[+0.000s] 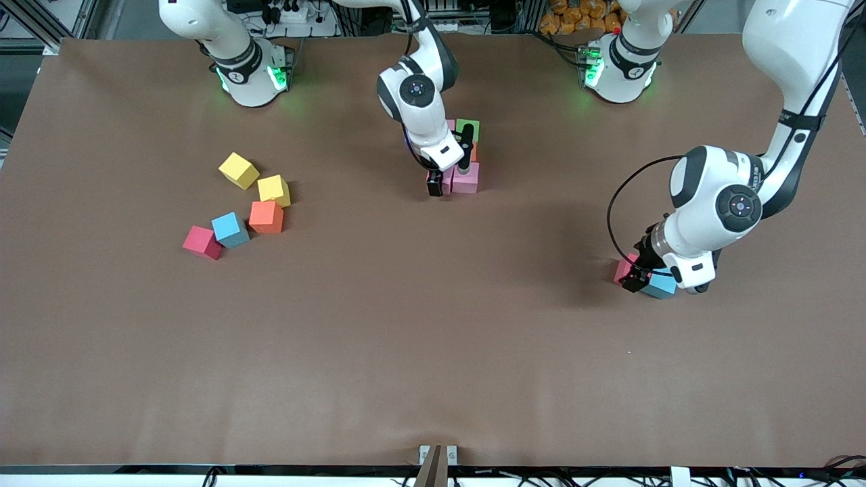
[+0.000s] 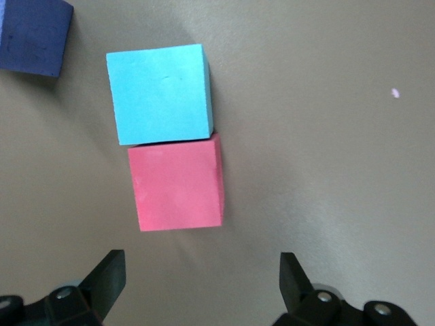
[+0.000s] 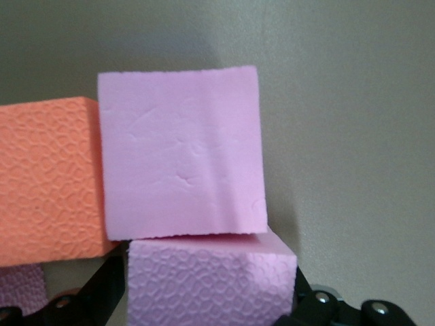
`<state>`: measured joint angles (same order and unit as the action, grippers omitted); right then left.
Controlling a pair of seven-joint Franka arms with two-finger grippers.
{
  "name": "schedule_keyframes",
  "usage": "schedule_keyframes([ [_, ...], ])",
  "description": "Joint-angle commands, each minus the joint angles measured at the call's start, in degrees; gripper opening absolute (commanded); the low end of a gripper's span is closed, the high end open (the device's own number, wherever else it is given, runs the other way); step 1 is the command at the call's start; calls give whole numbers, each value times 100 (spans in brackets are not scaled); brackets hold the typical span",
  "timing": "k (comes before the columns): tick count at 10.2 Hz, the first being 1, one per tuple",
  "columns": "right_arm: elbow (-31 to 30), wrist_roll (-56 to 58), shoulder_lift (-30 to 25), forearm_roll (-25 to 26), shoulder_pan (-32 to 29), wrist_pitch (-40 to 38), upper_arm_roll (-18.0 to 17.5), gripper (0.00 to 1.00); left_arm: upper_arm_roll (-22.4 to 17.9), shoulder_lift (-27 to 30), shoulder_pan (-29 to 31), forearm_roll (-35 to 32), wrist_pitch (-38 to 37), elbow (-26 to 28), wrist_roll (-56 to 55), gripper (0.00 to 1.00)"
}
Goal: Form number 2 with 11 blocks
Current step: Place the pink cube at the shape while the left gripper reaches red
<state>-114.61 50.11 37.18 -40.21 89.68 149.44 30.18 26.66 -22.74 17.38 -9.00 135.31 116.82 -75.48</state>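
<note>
Foam blocks (image 1: 467,177) are judged light and compressible; opposite flat faces are advised for gripping. Right hand (image 1: 450,174) is open astride a pink block mid-bench; left hand (image 1: 666,284) open over the pink-red block (image 2: 178,182).

The brown surface (image 1: 433,352) holds three little bunches of blocks. Toward the right arm's end sit two yellow cubes (image 1: 238,170), an orange block (image 1: 266,217), a light blue block (image 1: 230,229) and a red block (image 1: 202,242). Near the middle of the robots' edge sit pink blocks (image 1: 466,178) and a green block (image 1: 467,129), close together. Toward the left arm's end, a pinkish-red block (image 2: 178,183) touches another light blue block (image 2: 160,93), with a dark purple block (image 2: 34,35) nearby.
</note>
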Motion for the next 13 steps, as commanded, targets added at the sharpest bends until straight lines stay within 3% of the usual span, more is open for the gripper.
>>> schedule_keyframes([
  [1, 35, -10, -228, -109, -82, -344, 84, 100, 23, 6, 238, -345, 75, 52, -11, 100],
  [7, 17, 34, -826, -92, -82, -1091, 654, 100, 15, -424, 371, -759, 127, 34, -11, 100],
  [9, 43, 25, -984, 13, -82, -1766, 1215, 100, 15, -460, 397, -971, 171, 17, -73, 100],
  [11, 61, 35, -915, 206, -161, -2259, 2005, 100, 15, -521, 398, -972, 268, 16, -73, 100],
  [13, 35, 209, -914, 731, -791, -2454, 2229, 100, 15, -617, 398, -972, 285, 25, -81, 100],
])
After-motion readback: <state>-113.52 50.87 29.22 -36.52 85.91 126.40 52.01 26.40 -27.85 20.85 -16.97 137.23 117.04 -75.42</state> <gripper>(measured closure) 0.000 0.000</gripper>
